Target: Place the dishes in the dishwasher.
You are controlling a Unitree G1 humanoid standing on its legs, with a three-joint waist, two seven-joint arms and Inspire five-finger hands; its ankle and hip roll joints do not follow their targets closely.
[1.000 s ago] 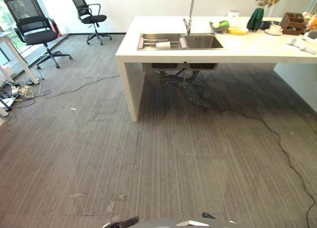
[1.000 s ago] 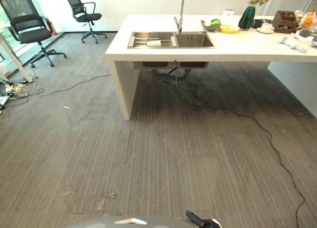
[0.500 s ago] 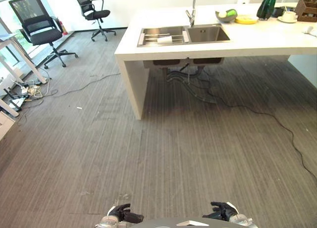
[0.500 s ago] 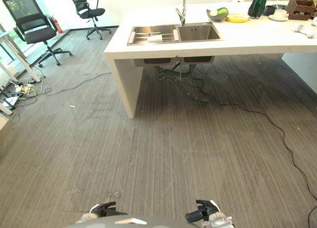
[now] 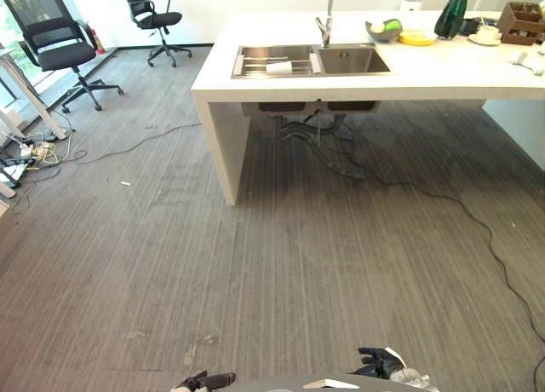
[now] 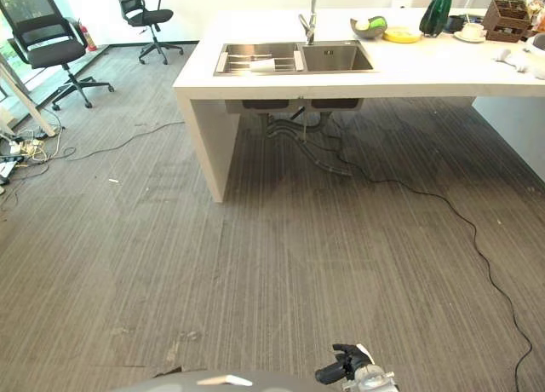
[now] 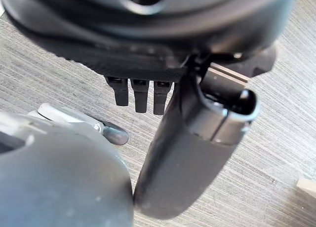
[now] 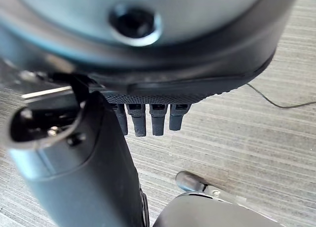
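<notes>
Dishes lie far ahead on a white counter (image 5: 443,72): a white cup (image 5: 279,66) on the rack in the left sink basin (image 5: 271,61), a grey bowl (image 5: 381,30), a yellow plate (image 5: 416,38) and a cup on a saucer (image 5: 488,36). My left hand (image 5: 204,381) and right hand (image 5: 381,363) hang low by my body, far from the counter. In the wrist views the left hand's fingers (image 7: 140,94) and the right hand's fingers (image 8: 148,119) are relaxed over grey carpet and hold nothing.
A tall tap (image 5: 326,17) stands between the two basins. A green vase (image 5: 451,15) and a brown box (image 5: 521,21) sit at the counter's right end. Two black office chairs (image 5: 55,47) (image 5: 153,17) stand at the far left. Cables (image 5: 477,221) trail across the carpet.
The camera has shifted, so the counter sits a little differently in the picture. Both hands came into view half a second ago; the left hand has since moved level towards the bottom edge of the picture.
</notes>
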